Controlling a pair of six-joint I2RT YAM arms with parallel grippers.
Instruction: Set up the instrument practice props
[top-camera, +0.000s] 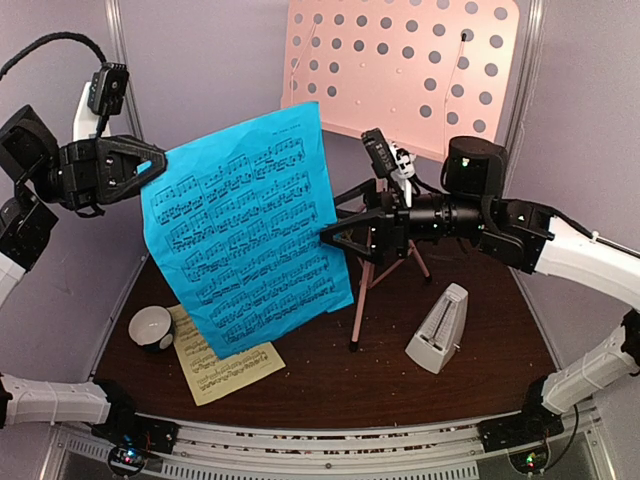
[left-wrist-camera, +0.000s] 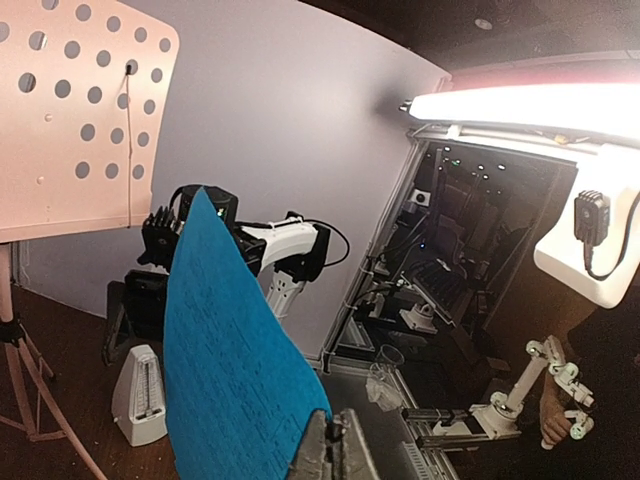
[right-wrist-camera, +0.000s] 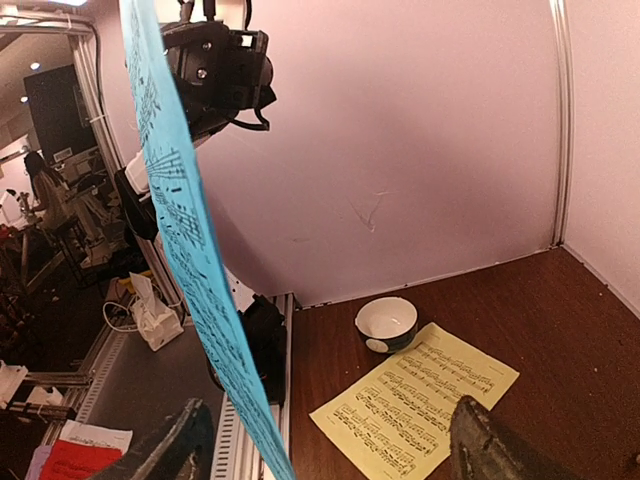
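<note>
My left gripper (top-camera: 150, 168) is shut on the upper left corner of the blue sheet-music page (top-camera: 245, 225) and holds it up in the air, hanging at a slant. In the left wrist view the shut gripper (left-wrist-camera: 335, 442) pinches the blue page (left-wrist-camera: 230, 370). My right gripper (top-camera: 335, 232) is open at the page's right edge. In the right wrist view the blue page (right-wrist-camera: 185, 230) runs edge-on between the spread fingers (right-wrist-camera: 490, 445). The pink music stand (top-camera: 400, 70) stands behind on tripod legs (top-camera: 360, 300). The pale-yellow page (top-camera: 225, 365) lies flat. The white metronome (top-camera: 440, 328) stands at the right.
A small white-and-black cup (top-camera: 152, 327) sits at the yellow page's far left corner, also in the right wrist view (right-wrist-camera: 387, 323). Purple walls close the back and sides. The table's near edge has a metal rail (top-camera: 330, 445).
</note>
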